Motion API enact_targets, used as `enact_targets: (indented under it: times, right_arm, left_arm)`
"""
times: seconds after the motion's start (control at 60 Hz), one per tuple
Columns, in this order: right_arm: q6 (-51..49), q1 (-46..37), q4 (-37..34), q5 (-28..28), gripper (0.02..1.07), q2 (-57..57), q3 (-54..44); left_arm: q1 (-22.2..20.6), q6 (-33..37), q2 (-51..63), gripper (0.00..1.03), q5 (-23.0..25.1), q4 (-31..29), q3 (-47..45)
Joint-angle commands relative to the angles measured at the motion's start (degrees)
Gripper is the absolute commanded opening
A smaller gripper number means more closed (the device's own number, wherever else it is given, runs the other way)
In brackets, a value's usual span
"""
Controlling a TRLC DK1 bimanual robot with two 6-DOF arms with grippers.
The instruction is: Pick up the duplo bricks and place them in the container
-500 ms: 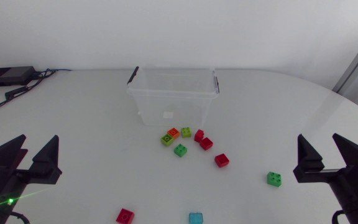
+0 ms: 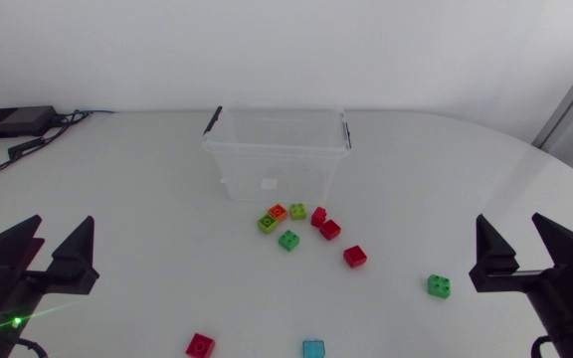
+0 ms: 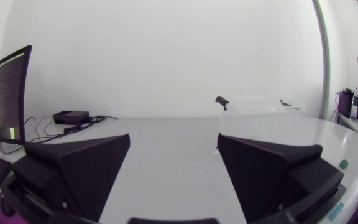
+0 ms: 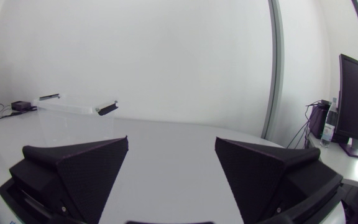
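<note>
Both arms sit low at the near corners. The left hand (image 2: pixel 63 237) is spread wide and holds nothing. The right hand (image 2: pixel 511 241) is the same, fingers apart and empty.

The clear plastic container (image 2: pixel 272 171) stands at the far middle of the counter (image 2: pixel 137 199) and looks lidless. Just in front of it is a tight cluster of duplo bricks (image 2: pixel 288 240) in yellow-green, orange, lime, red and green, some of them touching. A red brick (image 2: pixel 354 256) lies a little apart from the cluster. A green brick (image 2: pixel 440 286) is nearer the right hand. A second red brick (image 2: pixel 200 345) and a light blue brick (image 2: pixel 313 349) sit by the near edge.

These look like light, rigid, smooth plastic, so I'd pinch across two flat side walls with the studs up. The loners have open room all round. The cluster is crowded, and the fingers may nudge neighbouring bricks. The near-edge pair could get knocked off the counter.
</note>
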Motion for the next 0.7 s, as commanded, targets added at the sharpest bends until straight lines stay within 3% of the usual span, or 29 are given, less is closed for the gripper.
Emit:
enact_targets:
  times: [0.0,0.367,0.683]
  right_arm:
    - [1.0,0.0,0.0,0.1,1.03,-0.4,-1.2]
    - [0.9,-0.2,2.4,0.5,1.03,-0.3,-0.5]
    - [1.2,0.0,3.9,0.6,1.02,10.8,5.4]
  left_arm:
    - [-0.3,0.5,-0.5,0.98,-0.3,-0.1,-1.2]
    - [-2.6,1.0,0.9,0.96,-0.3,0.2,2.5]
    - [-3.1,1.0,21.5,0.96,-0.2,1.7,13.5]
